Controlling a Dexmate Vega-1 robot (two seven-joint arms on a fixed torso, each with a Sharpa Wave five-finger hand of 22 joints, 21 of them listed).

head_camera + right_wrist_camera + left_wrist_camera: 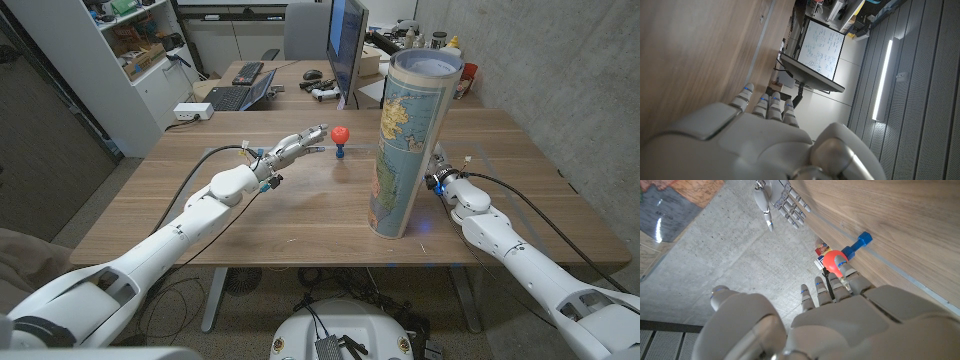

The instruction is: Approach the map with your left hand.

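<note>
Map at 3 o'clock of the left hand

Rolled map (pixel 408 140) stands upright right of centre; the empty, open-fingered left hand (pixel 297 147) is well apart, while the right hand (pixel 442 172), fingers extended, waits just beside it.

Blue-and-tan printed map (pixel 408 140), red-topped blue figure (pixel 340 138), white hands with grey fingers (pixel 305 140), pale wood-grain table (pixel 300 210)

A wooden surface (pixel 300 215) is seen, pale brown with a long seam across it. A rolled-up map (pixel 408 140) is stood upright on it, toward the robot's right side. A small toy with a red top and blue base (pixel 340 140) is stood farther back, near the middle.
</note>
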